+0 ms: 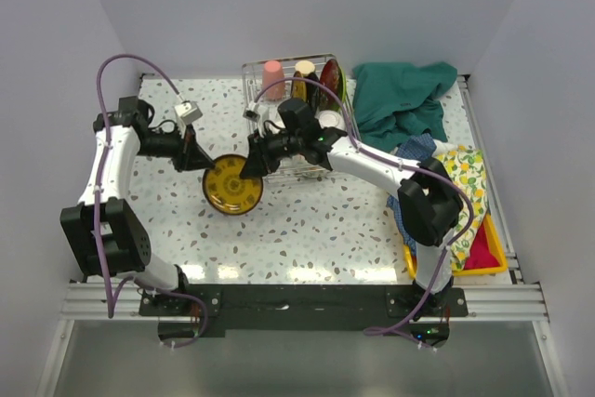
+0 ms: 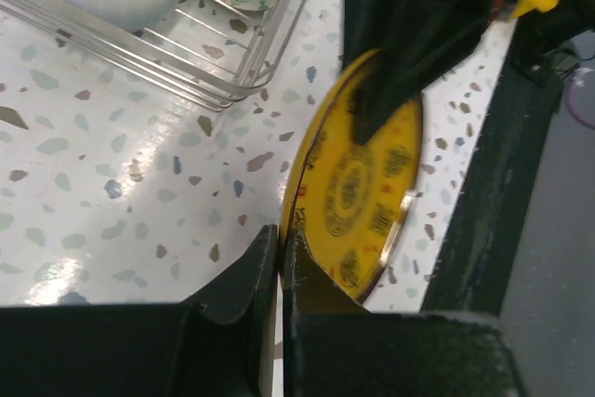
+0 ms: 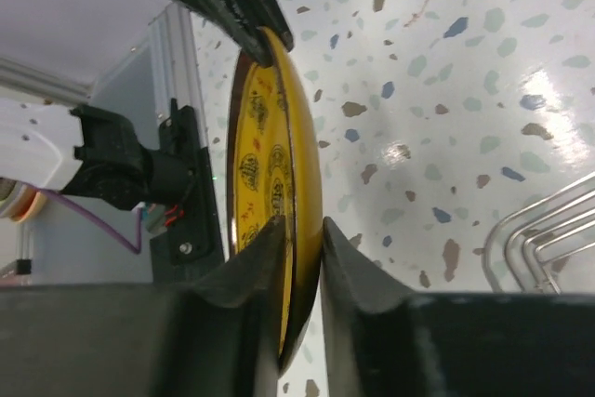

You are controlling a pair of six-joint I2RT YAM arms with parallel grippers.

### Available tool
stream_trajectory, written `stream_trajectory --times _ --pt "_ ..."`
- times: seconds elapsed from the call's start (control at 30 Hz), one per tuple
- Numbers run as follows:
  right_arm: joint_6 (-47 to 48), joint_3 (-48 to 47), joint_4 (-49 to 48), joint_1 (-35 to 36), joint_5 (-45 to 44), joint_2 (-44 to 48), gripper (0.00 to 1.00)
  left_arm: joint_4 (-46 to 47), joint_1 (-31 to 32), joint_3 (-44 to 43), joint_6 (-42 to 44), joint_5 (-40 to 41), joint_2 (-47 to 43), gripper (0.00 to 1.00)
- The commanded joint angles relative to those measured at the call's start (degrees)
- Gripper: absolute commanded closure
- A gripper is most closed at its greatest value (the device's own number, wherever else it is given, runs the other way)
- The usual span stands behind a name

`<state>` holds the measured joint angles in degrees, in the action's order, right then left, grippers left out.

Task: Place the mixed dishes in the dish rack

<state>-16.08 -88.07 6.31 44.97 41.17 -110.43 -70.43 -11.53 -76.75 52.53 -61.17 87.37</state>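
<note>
1. Brown-gold plate [image 1: 232,186] up on edge over the middle of the surface, just near-left of the dish rack [image 1: 249,90] and not yet inside it. Lifted clear of the surface.
2. Left pincer [image 2: 281,244] pressed together on one rim of the plate. Right pincer [image 3: 302,230] pinching the opposite rim, one finger against each face.
3. Risk of a slip: only a small bite on a thin, glossy rim at each side. Likely to pivot, drop and clatter if released on one side before a firm hold on the other.
4. Risk of a tug: could twist or wrench loose under an uneven pull while clamped from both sides.
5. Risk at the rack: already holding a salmon-pink cup [image 1: 272,79] and upright plates [image 1: 330,81] at the far end. Could strike the wire wall or knock these over if carried in low or tilted.
</note>
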Motion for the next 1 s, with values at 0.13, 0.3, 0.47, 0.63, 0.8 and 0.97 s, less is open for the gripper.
stream_trajectory --times 0.13,0.3,0.47,0.63,0.8,0.97 --pt "0.16 -4.91 1.51 -0.23 -3.45 2.15 1.0 29.52 0.46 2.83 -27.45 4.46 -6.85 0.56" --pt "4.9 -8.25 7.49 -1.11 -18.52 4.43 1.0 56.5 0.54 6.09 -52.07 19.93 -17.4 0.13" --pt "5.27 -14.05 8.37 -3.92 -30.58 4.52 1.0 57.08 0.45 4.33 -56.76 28.54 -18.03 0.0" --pt "7.89 -19.41 8.02 -5.24 -54.92 2.95 1.0 55.32 0.46 8.01 -56.66 30.67 -18.55 0.0" --pt "12.03 -21.87 8.11 -7.09 -60.75 0.92 1.0 55.76 0.28 10.92 -57.28 30.05 -20.4 0.0" --pt "12.12 -22.67 6.27 -8.67 -69.35 -1.01 1.0 55.67 -0.51 12.24 -57.28 29.88 -20.75 0.0"
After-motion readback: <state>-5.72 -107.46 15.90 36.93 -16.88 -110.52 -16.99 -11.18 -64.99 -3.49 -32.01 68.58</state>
